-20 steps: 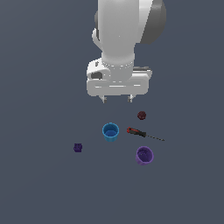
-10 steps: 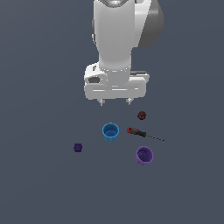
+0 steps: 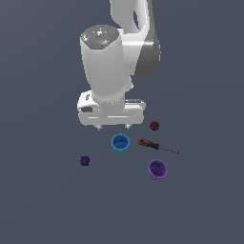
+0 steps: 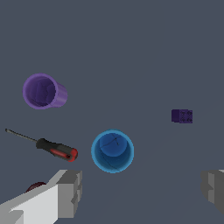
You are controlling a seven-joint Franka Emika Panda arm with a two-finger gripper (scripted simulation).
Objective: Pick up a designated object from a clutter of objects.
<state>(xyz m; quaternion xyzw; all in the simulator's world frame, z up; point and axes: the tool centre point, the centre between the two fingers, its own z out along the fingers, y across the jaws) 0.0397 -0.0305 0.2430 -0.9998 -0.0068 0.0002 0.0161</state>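
The white Panda gripper (image 3: 113,127) is seen held above the grey floor (image 3: 43,205), fingers spread wide apart w/ nothing between them; in the wrist view the two grey fingertips (image 4: 70,192) sit at opposite edges of the pic w/ bare floor between. The tiny dark purple knobbly block (image 3: 85,160) is found lying alone on the floor, toward the exterior view's left, well apart from the gripper and apart from the other objs; in the wrist view it is shown (image 4: 182,116) off to one side of the cup, untouched. The upright blue plastic cup (image 3: 120,143) is placed near the scene's centre, just below the gripper tips in the exterior view, open mouth up. The thin screwdriver w/ red-and-black handle (image 3: 151,145) is laid flat beside the blue cup on the exterior view's right, shaft pointing away from the cup. The lighter purple cup (image 3: 157,169) is set nearer the camera than the screwdriver, not touching it. The small dark red knobbly lump (image 3: 154,126) is seen beyond the screwdriver handle, close to the gripper body; in the wrist view it is mostly hidden behind one finger.
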